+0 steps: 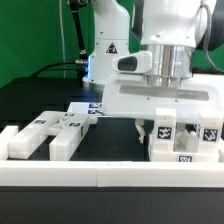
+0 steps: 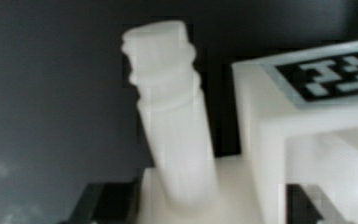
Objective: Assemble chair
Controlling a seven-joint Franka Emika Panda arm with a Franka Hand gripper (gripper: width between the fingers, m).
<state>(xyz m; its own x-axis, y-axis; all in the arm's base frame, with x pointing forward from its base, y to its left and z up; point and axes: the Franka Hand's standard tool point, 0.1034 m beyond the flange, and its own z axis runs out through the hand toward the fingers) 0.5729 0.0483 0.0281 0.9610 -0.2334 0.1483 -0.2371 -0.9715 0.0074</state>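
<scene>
The hand (image 2: 208,203) is pinching the white block that a white post (image 2: 172,110) sticks out from. Its dark fingers (image 2: 108,200) are pressed to either side of that block. The post's long axis runs across the wrist view, away from the fingers. Since the exterior view shows the hand pointing down at the desk (image 1: 112,145), I judge the post roughly level, with its threaded end pointing sideways away from the grip. It shows a slight lean in the wrist view, which may only be the lens.

The post is just beside a chair block (image 2: 318,120) that carries a tag (image 2: 336,75). This is at the desk's near edge, toward the corner on the exterior view's right, and behind the white rail (image 1: 110,180). In the exterior view the post itself is hidden behind the tagged blocks. Other loose parts (image 1: 45,135) lie well apart, toward the near corner on the exterior view's left.

The step looks like seating this post as a leg or upright by its thread. To do it well:

- Keep the post's axis square to the receiving face before any turn. A thread started at a tilt will likely cross and bind.
- Press lightly while turning. The grip is on the block, so side load on the post could turn the block between the fingers.
- Watch the neighbouring block, which could be nudged.

Whether the tip has met a hole cannot be told from these views.
</scene>
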